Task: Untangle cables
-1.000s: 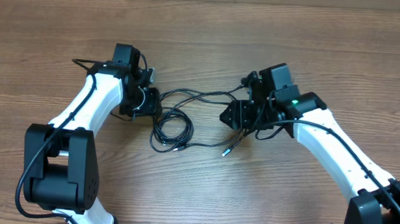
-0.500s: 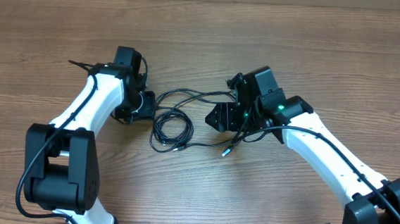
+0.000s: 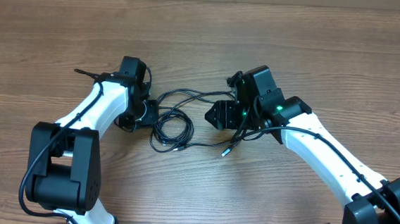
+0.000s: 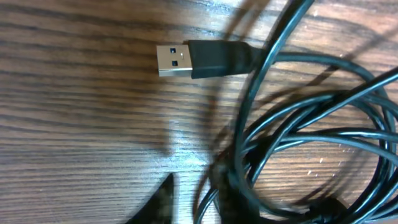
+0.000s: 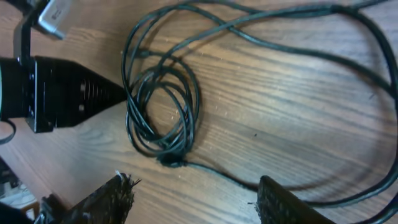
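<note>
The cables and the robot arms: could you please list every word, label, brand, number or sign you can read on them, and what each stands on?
No text can be read in any view.
USB plug: bare metal tip and plain black sleeve, no logo or marking visible.
cables: no print can be made out.
right arm: a green light glows, but no label is legible.

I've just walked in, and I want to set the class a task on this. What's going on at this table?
A tangle of thin black cables lies on a wooden table, being worked on from both sides. The left gripper sits at the coil's left edge; whether it grips a cable is unclear. The right gripper hovers by the looser loops, jaws apart and empty. A USB plug lies free on the wood.
</note>
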